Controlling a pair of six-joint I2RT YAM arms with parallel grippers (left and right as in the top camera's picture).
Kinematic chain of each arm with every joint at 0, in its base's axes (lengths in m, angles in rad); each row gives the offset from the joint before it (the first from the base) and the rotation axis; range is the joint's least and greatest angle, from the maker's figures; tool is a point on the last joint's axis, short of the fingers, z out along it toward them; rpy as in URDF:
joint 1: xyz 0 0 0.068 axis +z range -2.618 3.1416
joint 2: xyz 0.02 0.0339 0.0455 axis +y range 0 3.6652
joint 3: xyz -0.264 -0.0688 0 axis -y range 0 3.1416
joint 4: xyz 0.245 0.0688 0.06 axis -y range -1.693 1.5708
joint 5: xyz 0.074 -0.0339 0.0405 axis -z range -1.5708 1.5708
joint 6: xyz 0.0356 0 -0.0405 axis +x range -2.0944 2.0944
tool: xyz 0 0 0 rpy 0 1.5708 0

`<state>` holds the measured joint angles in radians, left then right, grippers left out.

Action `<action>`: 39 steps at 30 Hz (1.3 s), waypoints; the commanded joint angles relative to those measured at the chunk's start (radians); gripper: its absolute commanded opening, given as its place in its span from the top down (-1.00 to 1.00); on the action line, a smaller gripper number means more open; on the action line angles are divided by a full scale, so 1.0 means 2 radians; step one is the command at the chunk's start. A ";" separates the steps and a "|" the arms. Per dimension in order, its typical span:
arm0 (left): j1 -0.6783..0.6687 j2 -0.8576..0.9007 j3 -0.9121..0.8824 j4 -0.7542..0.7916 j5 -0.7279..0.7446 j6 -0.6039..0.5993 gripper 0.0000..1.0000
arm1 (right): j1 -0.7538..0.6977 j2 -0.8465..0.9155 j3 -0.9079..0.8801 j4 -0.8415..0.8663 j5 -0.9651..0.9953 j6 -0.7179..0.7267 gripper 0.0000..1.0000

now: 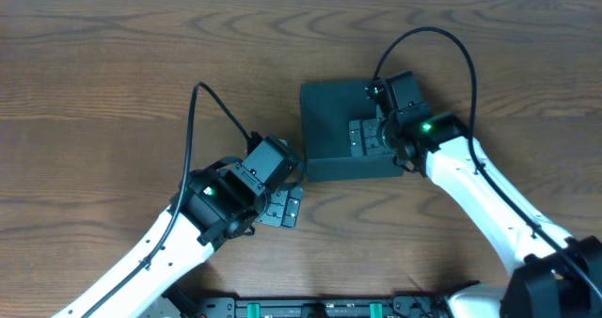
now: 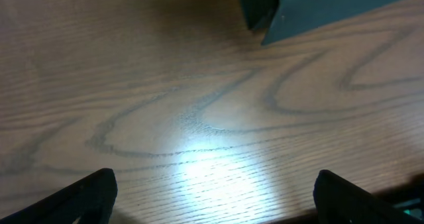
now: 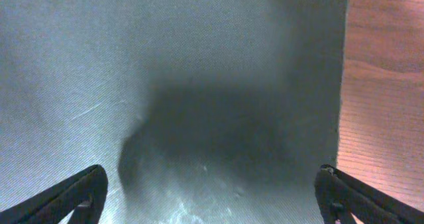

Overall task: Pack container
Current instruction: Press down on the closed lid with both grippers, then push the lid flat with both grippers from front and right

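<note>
Container (image 1: 331, 120) is overhung by right hand (image 3: 212, 194), fingers spread, nothing gripped. Left hand (image 2: 213, 194), likewise spread and empty, is held over wooden tabletop (image 1: 113, 92) beside it.

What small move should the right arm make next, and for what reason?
Probably slide the right gripper sideways to the edge of the box, to start opening it. The box looks closed, and the gripper stands open over its flat top, holding nothing. The left gripper is open too, over the table beside the box.
</note>
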<state>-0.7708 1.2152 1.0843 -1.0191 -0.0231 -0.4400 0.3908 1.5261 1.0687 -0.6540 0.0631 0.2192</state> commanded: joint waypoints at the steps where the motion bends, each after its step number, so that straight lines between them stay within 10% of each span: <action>1: -0.002 -0.006 -0.011 0.001 -0.019 -0.039 -0.92 | 0.004 0.008 0.002 0.004 0.010 0.004 -0.97; 39: -0.086 0.022 -0.103 0.163 -0.059 -0.059 -0.92 | 0.040 0.085 0.002 0.014 0.103 0.029 -0.98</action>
<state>-0.9390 1.2377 0.8829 -0.7052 -0.1310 -0.5503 0.4229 1.6409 1.0981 -0.6064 0.1322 0.2386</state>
